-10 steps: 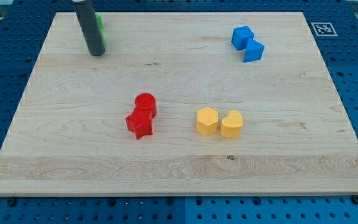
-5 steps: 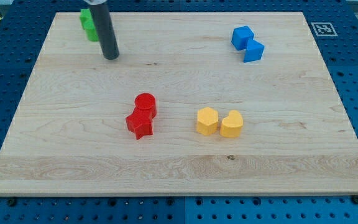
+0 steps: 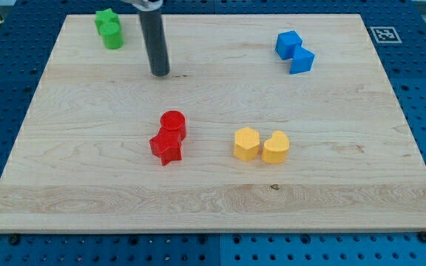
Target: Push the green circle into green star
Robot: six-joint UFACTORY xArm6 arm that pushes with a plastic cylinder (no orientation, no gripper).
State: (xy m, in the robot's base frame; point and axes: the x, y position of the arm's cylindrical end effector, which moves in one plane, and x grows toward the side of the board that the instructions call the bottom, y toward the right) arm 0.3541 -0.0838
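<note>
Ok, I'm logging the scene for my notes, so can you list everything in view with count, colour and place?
green blocks: two, green, touching, top left corner of the board; shapes hard to make out
blue blocks: two, blue, touching, upper right
red circle: one, red, near the middle
red star: one, red, touching the circle's lower side
yellow blocks: two, yellow, side by side, right of the red pair
wooden board: one, light wood, on a blue pegboard
marker tag: one, black and white, top right
my tip: one, dark rod, right of the green blocks, apart from them

Pale matt wooden board (image 3: 213,199) with visible grain, smooth plastic-looking green circle (image 3: 112,37), dark matt rod.
</note>
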